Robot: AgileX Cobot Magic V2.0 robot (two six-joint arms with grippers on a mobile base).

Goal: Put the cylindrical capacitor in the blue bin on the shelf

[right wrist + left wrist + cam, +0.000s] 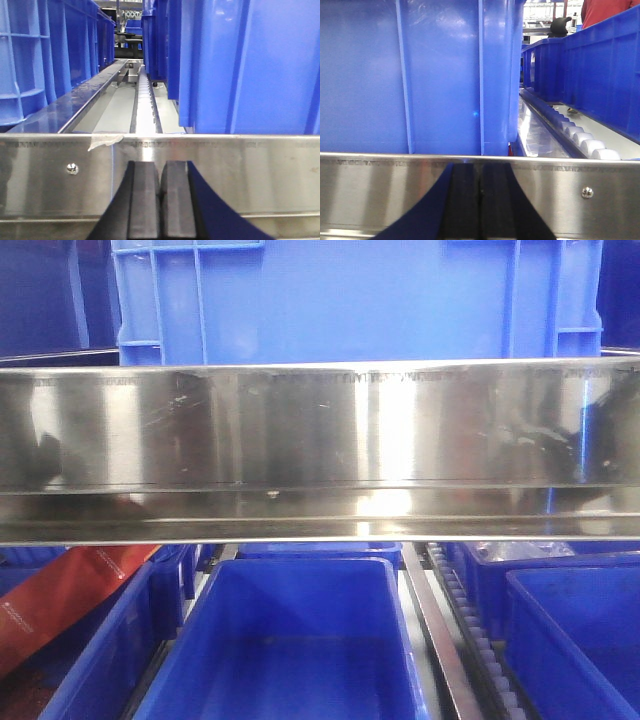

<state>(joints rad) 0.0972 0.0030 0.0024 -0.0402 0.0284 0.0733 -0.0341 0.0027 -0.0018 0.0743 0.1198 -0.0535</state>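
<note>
Front-facing camera shows the shelf [320,425] as a broad shiny steel rail across the middle, scuffed and reflective. Above the rail stands a large blue crate [360,300]. Below it, an open blue bin [290,640] sits in the centre, with another blue bin [575,640] to the right and a red-orange packet [70,590] lying at the lower left.

On the left wrist camera, the left gripper [480,200] has its two black fingers pressed together with nothing visible between them, just in front of the steel rail. Behind the rail, a roller track [575,135] runs beside the crate.

On the right wrist camera, the right gripper [160,200] is also closed, with the fingers touching. A piece of tape [105,142] sticks on the rail edge.

The cylindrical capacitor appears in no view; I cannot tell where it is.
</note>
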